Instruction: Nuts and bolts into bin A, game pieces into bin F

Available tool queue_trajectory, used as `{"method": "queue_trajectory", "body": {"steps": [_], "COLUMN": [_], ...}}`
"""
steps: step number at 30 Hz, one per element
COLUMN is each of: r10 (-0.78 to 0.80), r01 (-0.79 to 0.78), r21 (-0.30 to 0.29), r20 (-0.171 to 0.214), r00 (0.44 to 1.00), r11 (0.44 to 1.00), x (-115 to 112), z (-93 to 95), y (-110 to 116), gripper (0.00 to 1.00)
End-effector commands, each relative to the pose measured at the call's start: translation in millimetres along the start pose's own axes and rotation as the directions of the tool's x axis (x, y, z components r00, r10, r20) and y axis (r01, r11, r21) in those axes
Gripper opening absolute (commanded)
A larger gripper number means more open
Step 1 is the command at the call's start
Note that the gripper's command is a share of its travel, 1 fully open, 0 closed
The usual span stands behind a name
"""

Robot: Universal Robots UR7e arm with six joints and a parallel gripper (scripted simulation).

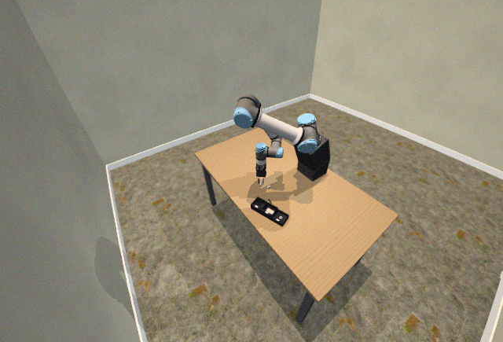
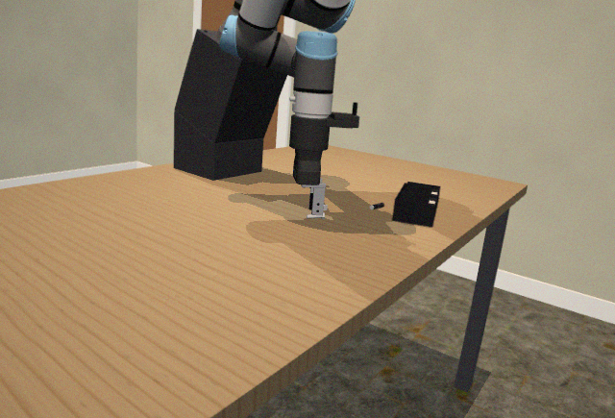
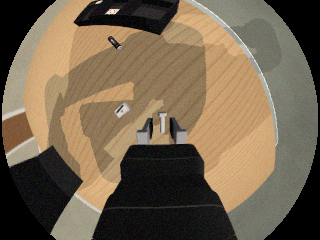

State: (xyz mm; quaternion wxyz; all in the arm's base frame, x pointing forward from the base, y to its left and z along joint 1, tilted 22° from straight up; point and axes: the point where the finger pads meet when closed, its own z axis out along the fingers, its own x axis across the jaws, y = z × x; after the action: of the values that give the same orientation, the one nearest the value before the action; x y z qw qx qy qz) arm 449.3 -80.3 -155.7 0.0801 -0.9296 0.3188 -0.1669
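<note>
My gripper (image 3: 161, 124) is low over the table, open, with its fingers on either side of a small silver bolt (image 3: 162, 122) that lies on the wood. It also shows in the exterior view (image 2: 316, 210), with the fingertips almost at the table top. A small light-coloured piece (image 3: 122, 110) lies just left of the fingers. A dark battery (image 3: 115, 42) lies farther off, near the black bins (image 3: 127, 12). The bins stand side by side in a row (image 1: 269, 211), with some small pale things inside. I cannot read their letters.
The robot's black base (image 2: 218, 110) stands behind the gripper. The bins (image 2: 416, 203) are near the table's edge, and the dark battery (image 2: 376, 206) lies just beside them.
</note>
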Motion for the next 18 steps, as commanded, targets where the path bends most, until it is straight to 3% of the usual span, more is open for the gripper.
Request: {"method": "queue_trajectory", "body": {"steps": [1, 9, 18], "r10": [-0.002, -0.002, 0.000], "r01": [0.002, 0.002, 0.000], "r21": [0.000, 0.000, 0.000], "r20": [-0.011, -0.011, -0.010], "r00": [1.000, 1.000, 1.000], "r11": [1.000, 1.000, 1.000], "x": [5, 4, 3], "z": [2.8, 13.5, 12.6], "y": [-1, -1, -1], "gripper": [0.62, 0.62, 0.62]}}
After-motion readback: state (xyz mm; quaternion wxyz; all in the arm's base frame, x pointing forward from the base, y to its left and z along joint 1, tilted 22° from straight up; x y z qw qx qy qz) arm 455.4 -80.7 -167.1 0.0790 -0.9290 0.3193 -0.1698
